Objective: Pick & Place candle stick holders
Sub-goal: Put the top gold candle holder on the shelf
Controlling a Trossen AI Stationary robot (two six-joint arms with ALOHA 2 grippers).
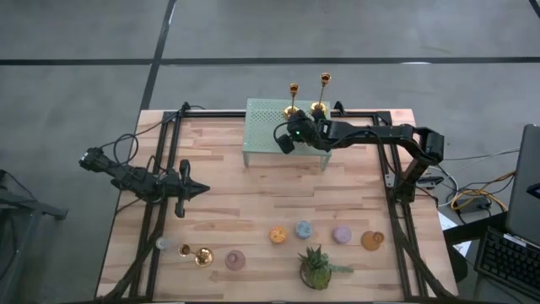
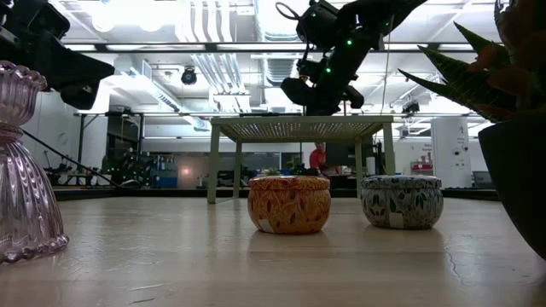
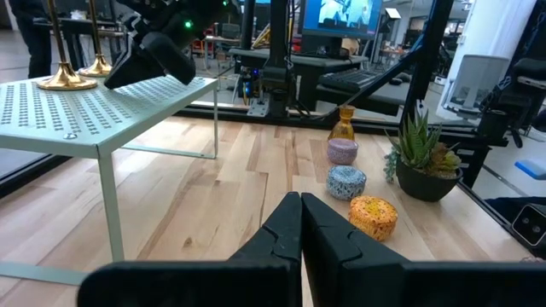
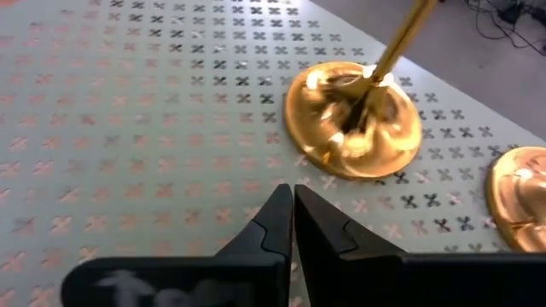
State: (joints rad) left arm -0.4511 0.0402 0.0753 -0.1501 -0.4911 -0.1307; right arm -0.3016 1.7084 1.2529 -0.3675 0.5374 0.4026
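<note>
Right hand (image 4: 293, 198): fingers pressed together, empty, poised just above the perforated top of the pale green stand (image 1: 266, 127), close beside the round base of one gold candlestick (image 4: 353, 119) without touching it. Second gold candlestick (image 4: 522, 196) just beyond the first, also upright on the stand's top. Both candlesticks at the stand's far edge, side by side. Third gold candlestick (image 1: 201, 255) standing upright on the wooden tabletop (image 1: 236, 194), well away from the stand, near the front left corner, next to a pink glass holder (image 1: 234, 260). Left hand (image 3: 300, 223): fingers shut together, nothing between them, hovering over the tabletop to the left of the stand and nearer the front, pointed toward the row of small things. Orange tin (image 3: 374, 217), blue patterned tin (image 3: 347, 181) and purple tin (image 3: 343, 151) in a row on the tabletop in front of the stand, with an amber piece (image 3: 342, 126) at the right end of the row. Small potted plant (image 1: 316, 268) nearer the front edge than the tins, well apart from the stand.
</note>
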